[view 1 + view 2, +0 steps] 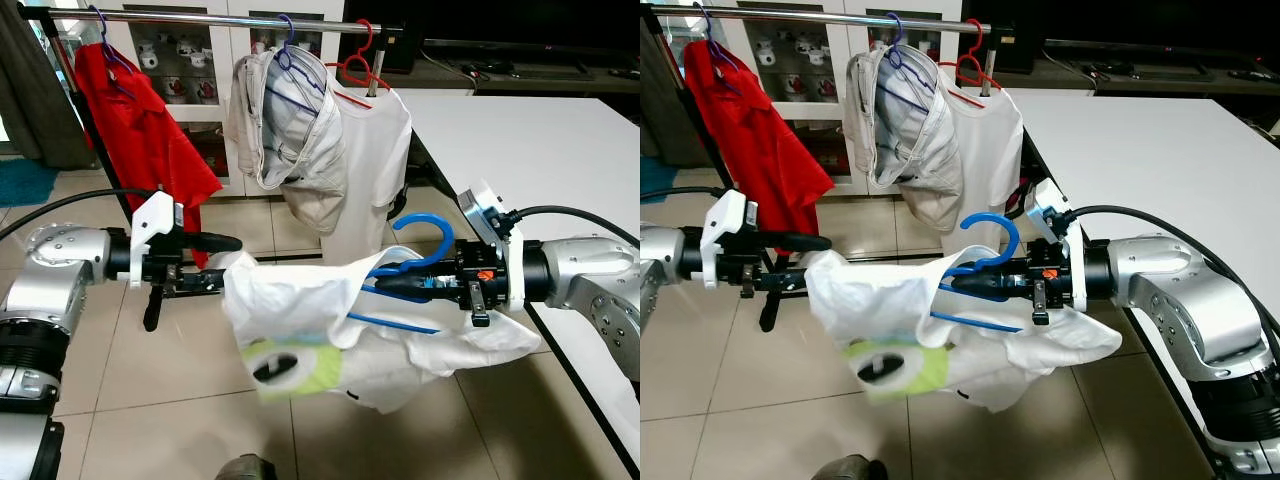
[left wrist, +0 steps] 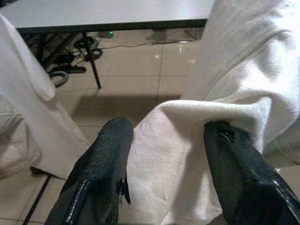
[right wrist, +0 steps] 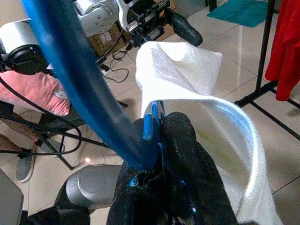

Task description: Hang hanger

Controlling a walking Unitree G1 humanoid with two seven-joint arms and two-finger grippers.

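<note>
A blue hanger (image 1: 431,236) sits inside the neck of a white T-shirt (image 1: 300,300) with a green print, held in mid-air between my arms. My right gripper (image 1: 386,284) is shut on the hanger's body just below the hook; in the right wrist view the blue hanger (image 3: 79,84) runs between its black fingers (image 3: 178,140). My left gripper (image 1: 228,263) is at the shirt's other end, fingers apart. In the left wrist view the white cloth (image 2: 187,140) lies between the fingers and drapes over one fingertip (image 2: 229,145). The clothes rail (image 1: 200,17) runs above and behind.
On the rail hang a red shirt (image 1: 140,130), a beige garment (image 1: 290,130) on a purple hanger and a white shirt (image 1: 375,150) on a red hanger. A white table (image 1: 530,140) stands to the right. A glass cabinet is behind, tiled floor below.
</note>
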